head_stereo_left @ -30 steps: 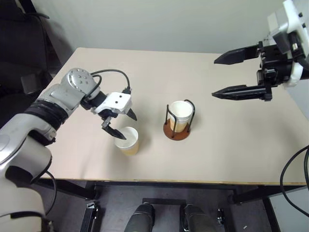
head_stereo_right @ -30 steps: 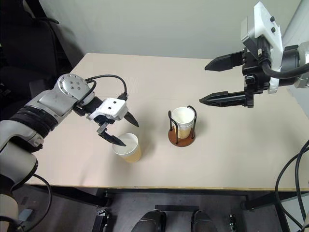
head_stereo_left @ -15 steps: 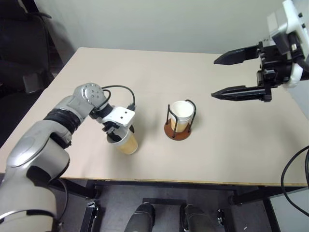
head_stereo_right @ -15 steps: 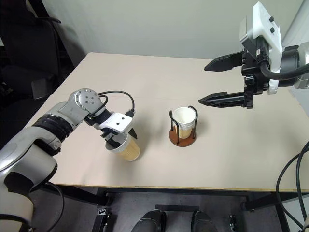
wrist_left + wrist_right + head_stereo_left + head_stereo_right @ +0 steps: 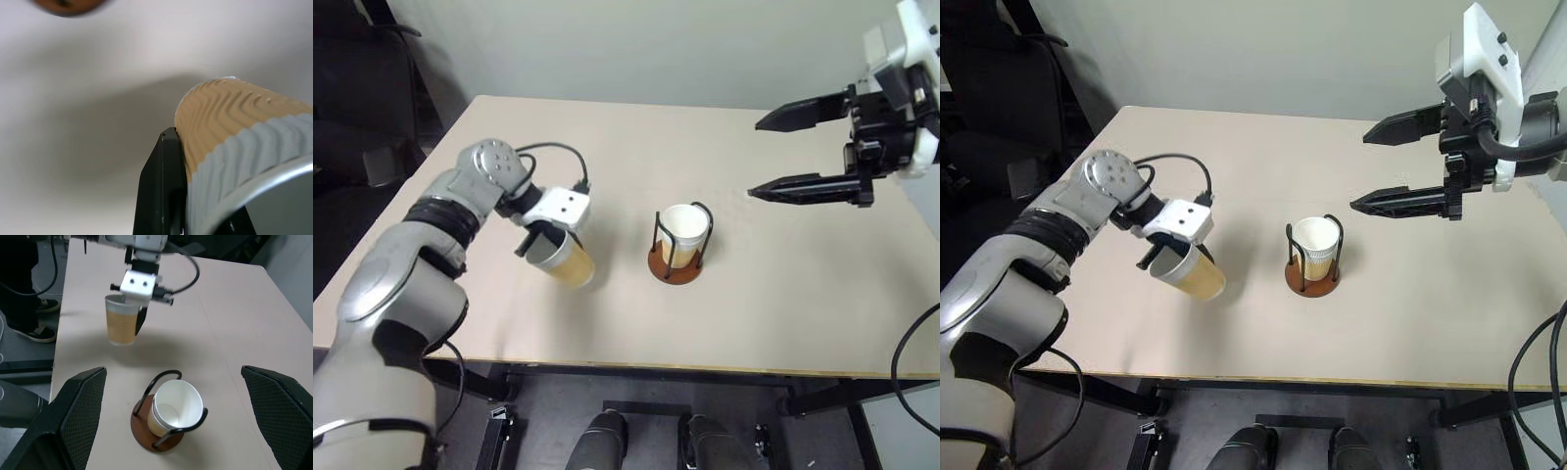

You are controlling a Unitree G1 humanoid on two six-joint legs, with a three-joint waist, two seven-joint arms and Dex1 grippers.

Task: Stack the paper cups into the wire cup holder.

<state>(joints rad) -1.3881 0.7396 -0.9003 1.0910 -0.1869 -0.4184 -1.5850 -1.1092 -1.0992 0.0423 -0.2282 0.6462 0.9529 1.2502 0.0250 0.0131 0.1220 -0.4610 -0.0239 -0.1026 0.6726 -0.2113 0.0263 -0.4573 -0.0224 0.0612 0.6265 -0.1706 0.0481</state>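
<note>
We see the left arm (image 5: 421, 235) built from rounded silver-grey shells, joined by a ribbed black band near the elbow. Its round wrist housing (image 5: 489, 162) carries a ring of small screws. A black cable (image 5: 553, 152) loops from it to a white rectangular block with two dark dots. The left end effector (image 5: 536, 242) has black fingers. The right end effector (image 5: 798, 152) has two long, tapered black fingers with textured pads, mounted under a white housing (image 5: 906, 49).

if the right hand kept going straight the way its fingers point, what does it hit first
Probably the tabletop, just past the wire cup holder and its paper cup. The right hand is open, high and angled down; depth is hard to judge, so it may clip the holder.
</note>
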